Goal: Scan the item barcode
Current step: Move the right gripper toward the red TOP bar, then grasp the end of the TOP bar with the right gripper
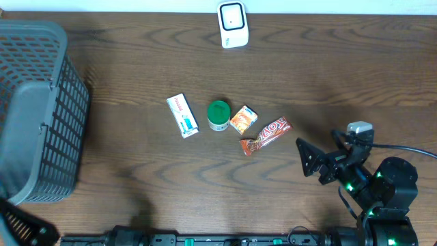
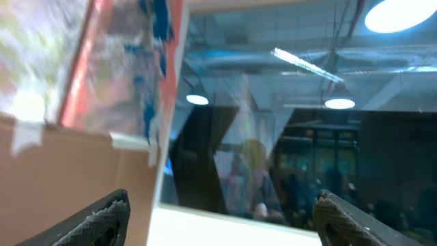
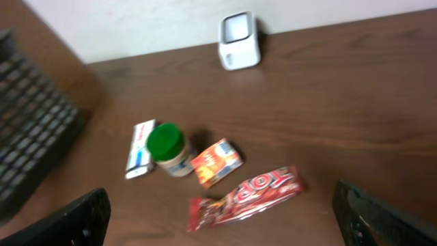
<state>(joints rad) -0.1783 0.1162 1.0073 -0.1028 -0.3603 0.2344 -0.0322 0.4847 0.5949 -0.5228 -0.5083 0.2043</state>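
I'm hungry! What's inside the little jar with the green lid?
The green lid is on, so the inside is covered. Below it the jar looks pale cream in the right wrist view, too blurry to tell label from contents.

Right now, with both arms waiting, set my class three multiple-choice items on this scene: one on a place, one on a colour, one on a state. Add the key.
1. Where does the white scanner stand?
A) at the far edge of the table
B) at the near edge, by the arms
C) on the floor

2. What colour is the jar's lid?
A) red
B) green
C) blue

3. How do the right fingers stand?
A) shut tight
B) shut on the scanner
C) open, with nothing between them

Key:
1 A: the overhead view shows it at the far edge, against the wall.
2 B: the lid is green in the overhead and right wrist views.
3 C: the right wrist view shows the fingers wide apart, with the red snack bar on the table beyond them.
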